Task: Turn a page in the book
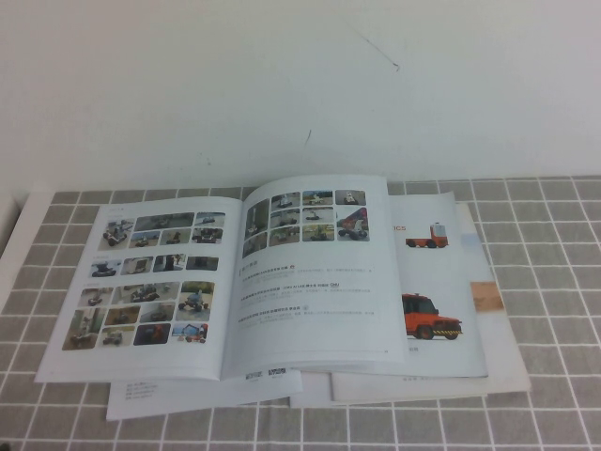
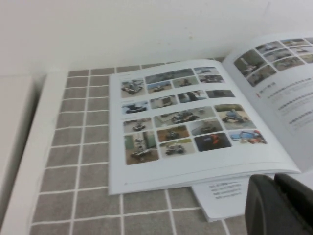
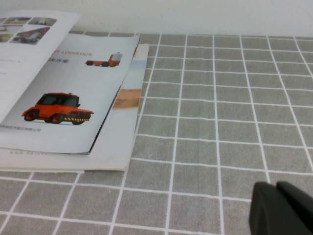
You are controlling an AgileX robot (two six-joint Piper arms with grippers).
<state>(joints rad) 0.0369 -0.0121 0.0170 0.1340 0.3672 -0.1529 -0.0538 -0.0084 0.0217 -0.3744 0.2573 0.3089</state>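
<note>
The book (image 1: 235,277) lies open on the tiled bench (image 1: 554,376), resting partly on a booklet with orange trucks (image 1: 437,282) and some loose white sheets (image 1: 188,395). The page (image 1: 155,282) with the photo grid lies flat on the left side. The left claw (image 2: 281,205) hangs near the book's lower edge, the right claw (image 3: 283,208) well off over bare tiles; both are clenched shut on nothing. A glossy leaf could slip, crease, or lift two together, and the stack beneath might shift. No containers here.
</note>
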